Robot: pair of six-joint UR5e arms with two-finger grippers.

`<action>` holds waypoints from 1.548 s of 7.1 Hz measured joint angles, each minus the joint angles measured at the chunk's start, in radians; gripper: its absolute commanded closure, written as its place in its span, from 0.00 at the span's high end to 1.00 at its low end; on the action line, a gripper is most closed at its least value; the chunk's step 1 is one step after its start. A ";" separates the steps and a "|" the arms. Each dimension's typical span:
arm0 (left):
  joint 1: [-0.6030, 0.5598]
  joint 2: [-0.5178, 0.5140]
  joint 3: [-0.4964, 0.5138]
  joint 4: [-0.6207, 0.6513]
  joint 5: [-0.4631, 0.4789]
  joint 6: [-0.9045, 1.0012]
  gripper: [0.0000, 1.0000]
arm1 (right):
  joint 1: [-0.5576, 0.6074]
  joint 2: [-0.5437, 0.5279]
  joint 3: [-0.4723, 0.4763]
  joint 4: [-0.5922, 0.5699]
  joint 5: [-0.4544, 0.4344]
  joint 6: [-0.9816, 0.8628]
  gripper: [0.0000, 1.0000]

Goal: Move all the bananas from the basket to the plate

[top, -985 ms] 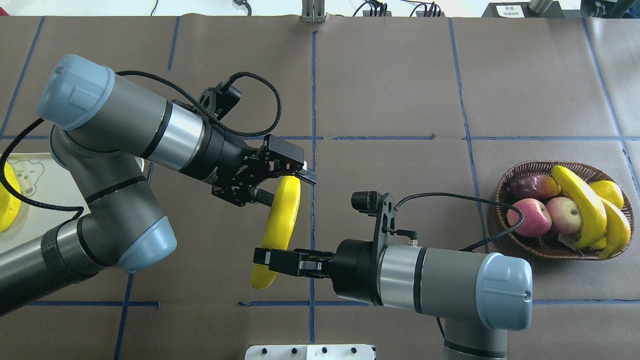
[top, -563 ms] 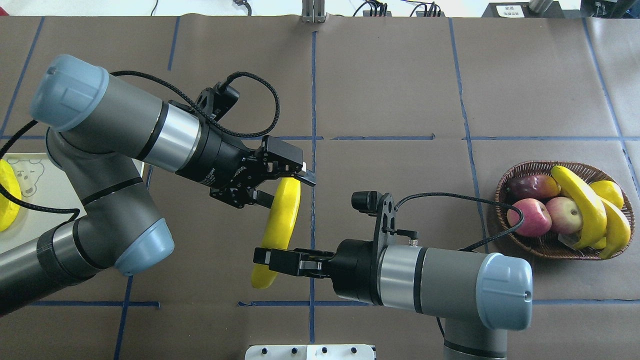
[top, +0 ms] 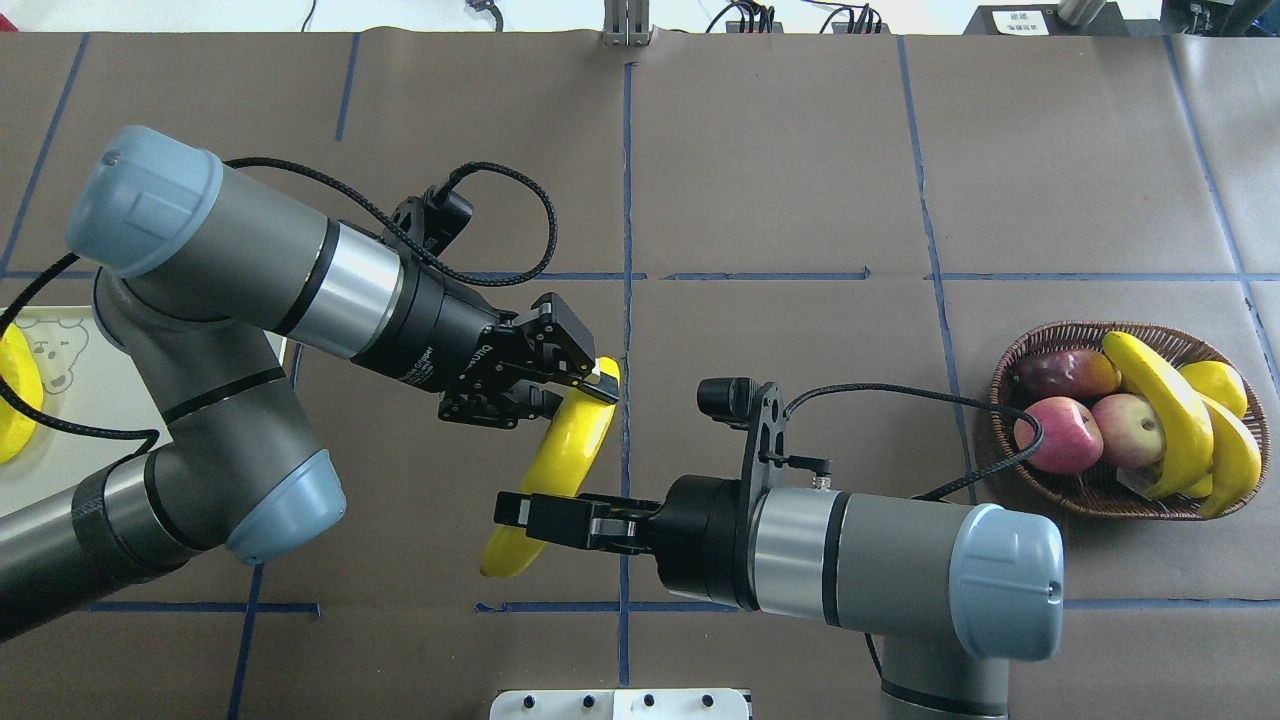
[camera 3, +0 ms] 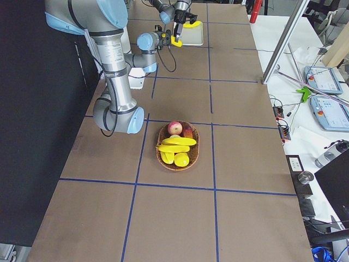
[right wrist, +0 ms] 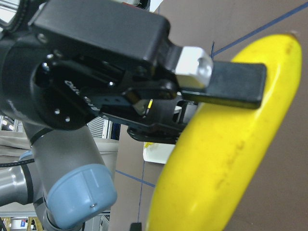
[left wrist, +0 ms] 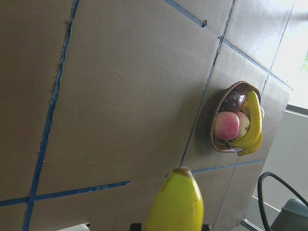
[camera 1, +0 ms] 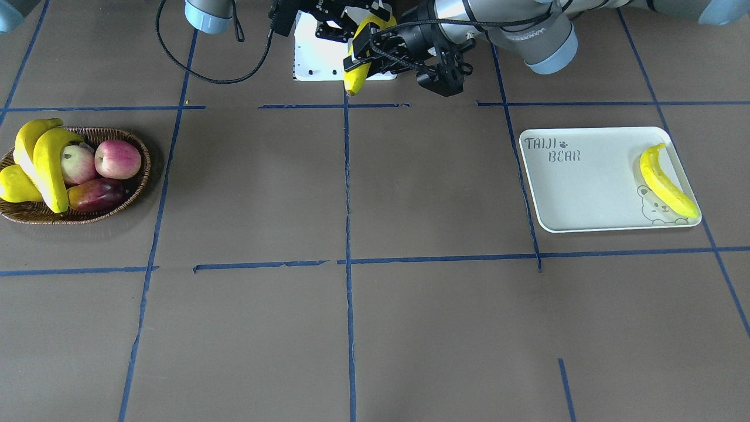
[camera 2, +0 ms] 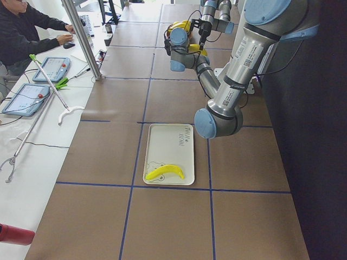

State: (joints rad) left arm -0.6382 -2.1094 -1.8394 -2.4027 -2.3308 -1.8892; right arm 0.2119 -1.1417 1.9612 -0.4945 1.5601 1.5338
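red apple (top: 1068, 436) | paler apple (top: 1128, 428) beside it | dark red fruit (top: 1065, 374) | blue tape lines (top: 628, 180) | seated person (camera 2: 21, 32)

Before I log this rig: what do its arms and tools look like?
Grey tubes, pale blue joint caps and silver wrist rings on left arm and right arm. Black two-fingered left tool and right tool, each with wrist camera and black cable.

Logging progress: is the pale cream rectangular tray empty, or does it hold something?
Not empty: the pale cream rectangular tray holds one long curved yellow banana, lying along one short side.
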 measured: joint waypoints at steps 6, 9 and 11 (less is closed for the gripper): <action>-0.144 0.016 0.044 0.026 -0.018 0.021 0.00 | 0.024 -0.030 0.013 -0.026 0.008 -0.002 1.00; -0.294 0.166 0.071 0.047 0.033 0.103 0.00 | 0.153 -0.081 0.064 -0.320 0.075 -0.012 0.99; -0.296 0.405 0.032 0.054 0.241 0.287 0.00 | 0.304 -0.084 0.093 -0.590 0.189 -0.106 0.99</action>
State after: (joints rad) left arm -0.9341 -1.7042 -1.8071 -2.3484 -2.0902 -1.6026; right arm 0.5158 -1.2258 2.0537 -1.0848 1.7487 1.4275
